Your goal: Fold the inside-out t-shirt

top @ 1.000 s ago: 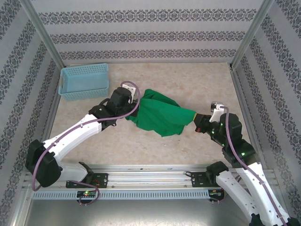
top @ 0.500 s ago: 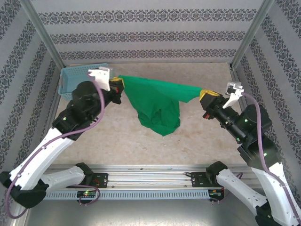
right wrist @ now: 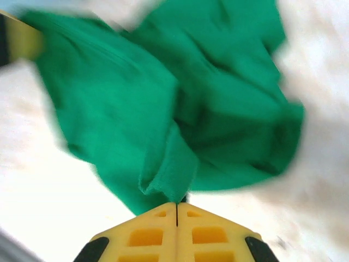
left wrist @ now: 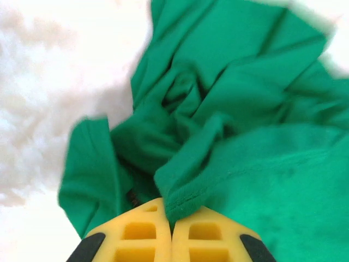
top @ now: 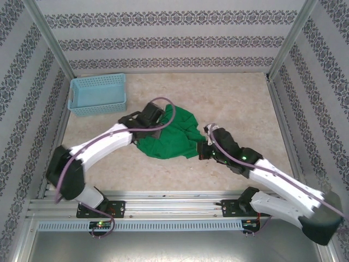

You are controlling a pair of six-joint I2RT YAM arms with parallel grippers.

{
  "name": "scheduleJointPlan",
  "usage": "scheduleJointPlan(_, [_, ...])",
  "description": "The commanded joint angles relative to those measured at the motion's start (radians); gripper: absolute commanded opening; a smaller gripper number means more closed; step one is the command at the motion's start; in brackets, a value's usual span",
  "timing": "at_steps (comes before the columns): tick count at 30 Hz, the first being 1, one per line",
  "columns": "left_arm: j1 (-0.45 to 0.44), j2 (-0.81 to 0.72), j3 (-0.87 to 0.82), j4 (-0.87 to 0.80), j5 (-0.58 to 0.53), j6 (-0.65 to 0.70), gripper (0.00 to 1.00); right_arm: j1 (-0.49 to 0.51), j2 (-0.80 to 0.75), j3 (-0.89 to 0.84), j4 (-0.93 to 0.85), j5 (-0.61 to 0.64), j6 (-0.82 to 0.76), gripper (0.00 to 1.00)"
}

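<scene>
Bunching is the chief hazard here: the inside-out t-shirt (top: 166,141) lies as a crumpled green heap on the table (top: 234,98), near its middle and between the two arms, well apart from the light blue basket (top: 98,94). The left gripper (left wrist: 172,221) is pinched tight on a stitched hem fold at the heap's far-left side, and the right gripper (right wrist: 176,209) is clamped just as narrowly on a thin tuck at the heap's right edge. Which parts of the garment these pinches belong to cannot be told, since the cloth is twisted over itself and the right wrist view is blurred. If either claw has caught two layers, or the two grips sit on unmatched corners, a pull apart would likely stretch the shirt into a twisted rope and not a flat sheet, leaving nothing clean to fold. Each hold is also small, so a brisk lift could let the hem slide out. With both wrists close over the heap, a careless crossing move might bring the arms into contact.
</scene>
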Motion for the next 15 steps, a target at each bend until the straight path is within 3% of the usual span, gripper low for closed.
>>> scheduleJointPlan(1, [-0.009,-0.124,0.004,0.168,0.020,-0.004,0.00,0.025,-0.157,-0.020,0.182,0.047,-0.040,0.00])
scheduleJointPlan(4, [-0.008,-0.075,0.023,0.122,-0.023,-0.020,0.00,0.005,-0.133,-0.083,0.195,0.090,0.009,0.00])
scheduleJointPlan(10, [-0.008,-0.007,0.068,0.057,-0.036,-0.043,0.00,0.032,0.233,-0.027,0.141,0.072,0.102,0.00])
scheduleJointPlan(15, [-0.001,0.001,0.071,0.016,-0.137,-0.054,0.00,0.074,0.240,0.041,0.192,0.045,0.035,0.00])
